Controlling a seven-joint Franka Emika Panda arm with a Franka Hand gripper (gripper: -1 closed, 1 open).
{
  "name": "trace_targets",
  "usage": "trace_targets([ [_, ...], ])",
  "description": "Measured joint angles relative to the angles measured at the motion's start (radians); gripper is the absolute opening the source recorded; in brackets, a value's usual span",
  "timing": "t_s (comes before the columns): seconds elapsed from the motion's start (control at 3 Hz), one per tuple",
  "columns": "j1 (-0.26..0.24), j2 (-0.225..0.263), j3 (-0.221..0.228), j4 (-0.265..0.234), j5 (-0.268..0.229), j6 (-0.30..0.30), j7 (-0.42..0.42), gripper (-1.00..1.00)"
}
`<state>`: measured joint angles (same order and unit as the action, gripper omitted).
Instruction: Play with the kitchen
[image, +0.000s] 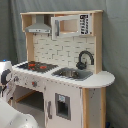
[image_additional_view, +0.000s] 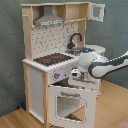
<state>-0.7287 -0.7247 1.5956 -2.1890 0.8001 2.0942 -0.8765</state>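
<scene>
Kitchen (image_additional_view: 50, 65) fills the centre of both exterior views, standing upright on a wood floor (image_additional_view: 15, 120) against a grey-green curtain (image_additional_view: 10, 50). Second exterior view: grey hood (image_additional_view: 49, 21) upper centre, dotted backsplash (image_additional_view: 52, 37) below it, black faucet (image_additional_view: 75, 39) centre right, black-red stovetop (image_additional_view: 52, 60) mid-frame on the kitchen's white worktop (image_additional_view: 37, 64). Oven door (image_additional_view: 70, 105) is swung out sideways and open, lower centre, window pane upright and facing out. Knob (image_additional_view: 56, 76) sits on the front panel just under the stovetop. Arm (image_additional_view: 112, 62) comes in from the right edge, white with black joints; tool (image_additional_view: 80, 79) sits right of centre, just above the open oven door's top edge and just beside the knob panel. The tool is spread open; can't tell whether it touches the panel. First exterior view: stovetop (image: 36, 65) centre left, sink (image: 72, 74) right of it with the faucet (image: 85, 59) behind, hood (image: 39, 26) upper left, microwave-style cabinet (image: 72, 24) upper centre. White arm parts (image: 6, 80) at the left edge and lower-left corner; tool itself not distinguishable there.
</scene>
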Motion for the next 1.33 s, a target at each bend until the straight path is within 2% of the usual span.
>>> trace_targets([
  [0.33, 0.044, -0.005, -0.069, -0.002, -0.053, -0.025, 0.011, 1.00],
  [1.33, 0.179, -0.033, -0.240, -0.002, -0.304, -0.119, 0.111, 1.00],
])
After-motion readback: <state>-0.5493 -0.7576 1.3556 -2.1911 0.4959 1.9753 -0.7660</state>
